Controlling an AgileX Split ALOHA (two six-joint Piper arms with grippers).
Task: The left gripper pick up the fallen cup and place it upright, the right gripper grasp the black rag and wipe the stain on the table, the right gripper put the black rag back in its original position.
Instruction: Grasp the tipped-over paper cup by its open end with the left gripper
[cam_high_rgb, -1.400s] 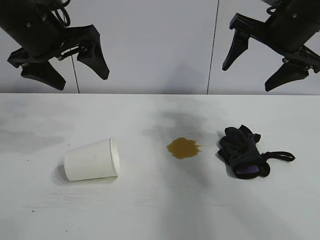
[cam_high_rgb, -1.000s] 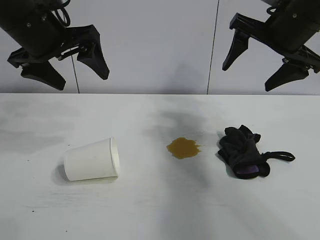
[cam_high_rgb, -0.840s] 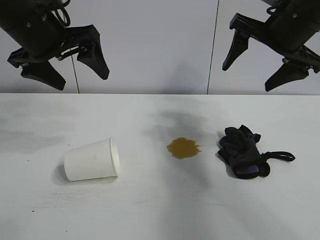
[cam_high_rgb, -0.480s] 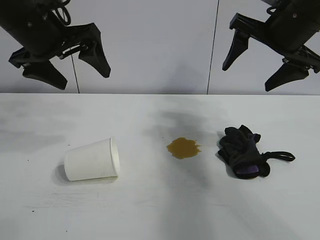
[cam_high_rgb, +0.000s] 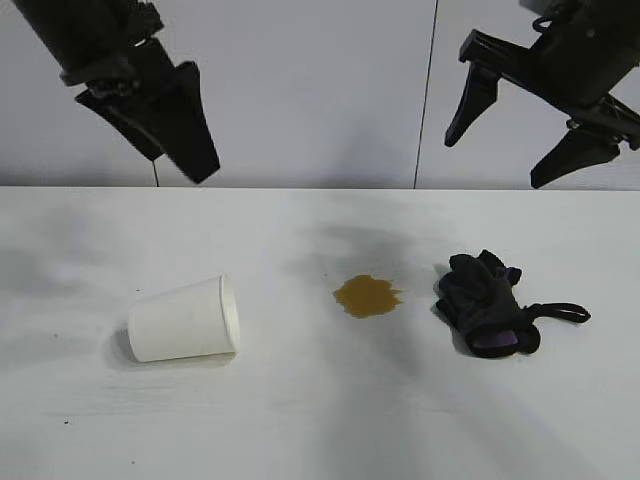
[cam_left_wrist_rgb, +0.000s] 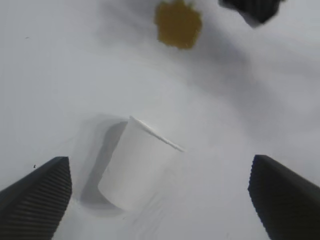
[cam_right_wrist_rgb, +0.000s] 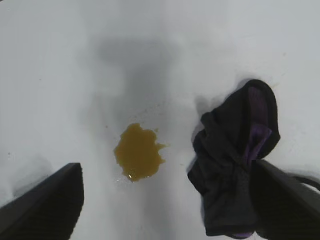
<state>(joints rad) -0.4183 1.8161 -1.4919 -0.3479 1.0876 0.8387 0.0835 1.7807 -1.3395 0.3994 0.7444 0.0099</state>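
Status: nothing done yet, all three steps open.

Left gripper (cam_high_rgb: 165, 130) is up in the air above the table's (cam_high_rgb: 300, 430) far-left area, jaws spread wide, nothing between them; the left wrist view looks down on the cup framed between the fingers, well clear.

Cup (cam_high_rgb: 185, 320) is on its side toward the left of the table, rim facing the middle. Not upright.

Stain (cam_high_rgb: 367, 296) sits near the table's middle, unwiped.

Black rag (cam_high_rgb: 487, 305) lies bunched just right of the stain, not touching it, cord loop trailing toward the right edge.

Right gripper (cam_high_rgb: 510, 125) hangs high over the right side, jaws wide, empty.

Left to do: right the cup, grab rag, wipe, return rag.
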